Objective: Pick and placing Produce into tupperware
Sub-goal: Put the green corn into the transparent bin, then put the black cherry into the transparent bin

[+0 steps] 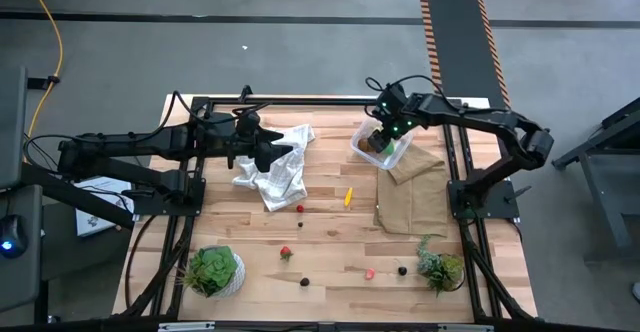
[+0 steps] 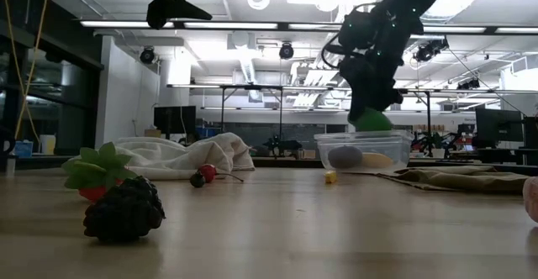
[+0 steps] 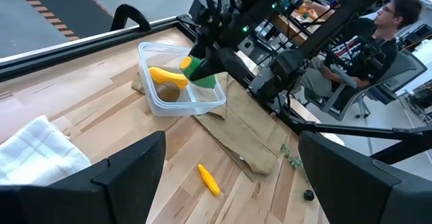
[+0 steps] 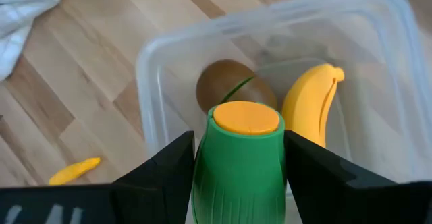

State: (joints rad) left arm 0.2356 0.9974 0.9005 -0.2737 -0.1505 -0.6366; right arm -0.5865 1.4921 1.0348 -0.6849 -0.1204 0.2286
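The clear tupperware [image 1: 358, 144] stands at the table's far right on the edge of a brown cloth, with a yellow banana [image 4: 307, 106] and a brown kiwi [image 4: 223, 86] inside. My right gripper [image 4: 239, 150] hovers over it, shut on a green piece with an orange-yellow end [image 3: 201, 69]. A small orange-yellow piece [image 1: 348, 197] lies on the wood mid-table. Red and dark berries [image 1: 300, 209] lie scattered toward the near edge. My left gripper [image 3: 229, 150] hangs open above the white cloth, far left of centre, holding nothing. My right gripper pinches the green piece by its two ribbed sides [image 4: 202, 177], one finger on each. The fingers come from above, slanting steeply down. The piece points its green end [image 4: 244, 117] down at the tupperware's opening and hangs clear above the kiwi and banana.
A crumpled white checked cloth [image 1: 275, 167] lies at the far left of centre and a flat brown cloth [image 1: 415, 187] at the right. Two potted plants [image 1: 213, 270] [image 1: 440, 267] stand near the front edge. A person [image 3: 385, 28] sits beyond the table's right side.
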